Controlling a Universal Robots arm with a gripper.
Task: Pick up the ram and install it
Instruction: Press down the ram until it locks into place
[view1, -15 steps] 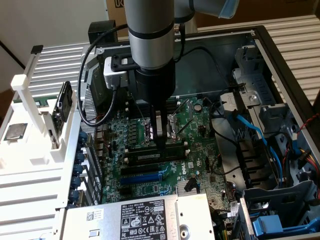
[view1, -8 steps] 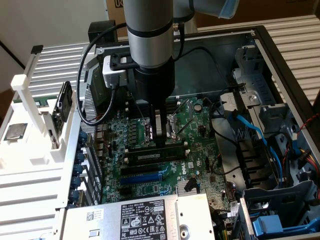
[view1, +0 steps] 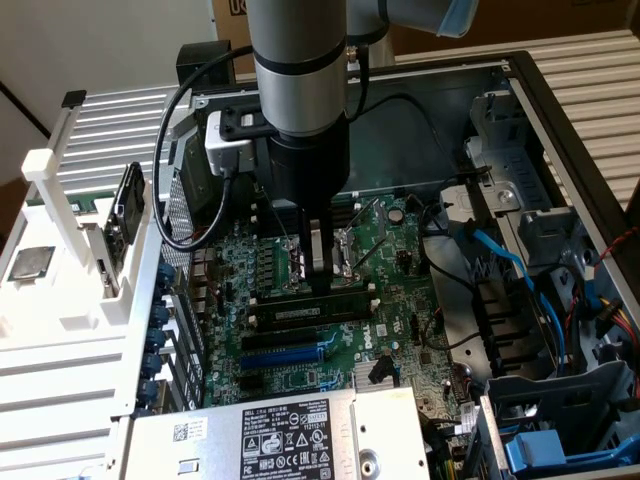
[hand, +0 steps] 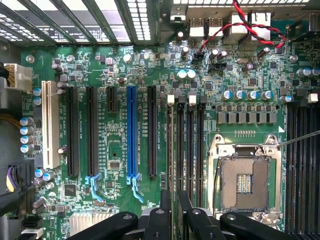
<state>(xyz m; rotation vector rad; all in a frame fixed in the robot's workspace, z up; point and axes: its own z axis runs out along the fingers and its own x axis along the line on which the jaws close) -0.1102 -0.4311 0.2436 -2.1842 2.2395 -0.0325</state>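
I am hanging over the open computer case, and my gripper (view1: 318, 285) is reaching straight down onto the green motherboard (view1: 390, 300). My two fingers are standing close together, with a gap between them, on either side of the upper edge of the ram (view1: 300, 311). The ram is standing on its long edge in a black memory slot, with its white label strip facing the exterior camera. In the exterior view it is running from about 9 o'clock to 3 o'clock just under my fingertips, and I am over it near its middle.

The CPU socket (view1: 358, 250) is lying at 1 o'clock from my fingertips, partly behind them. The blue expansion slot (view1: 285, 353) is lying at 6 o'clock from the ram, near it but not touching. A silver box with a label (view1: 290, 435) is sitting further out at 6 o'clock. Blue cables (view1: 500, 255) are lying at 3 o'clock, well apart.

In the wrist view my gripper (hand: 174, 200) is closing in over the memory slots, between the blue expansion slot (hand: 131, 130) and the CPU socket (hand: 243, 182)
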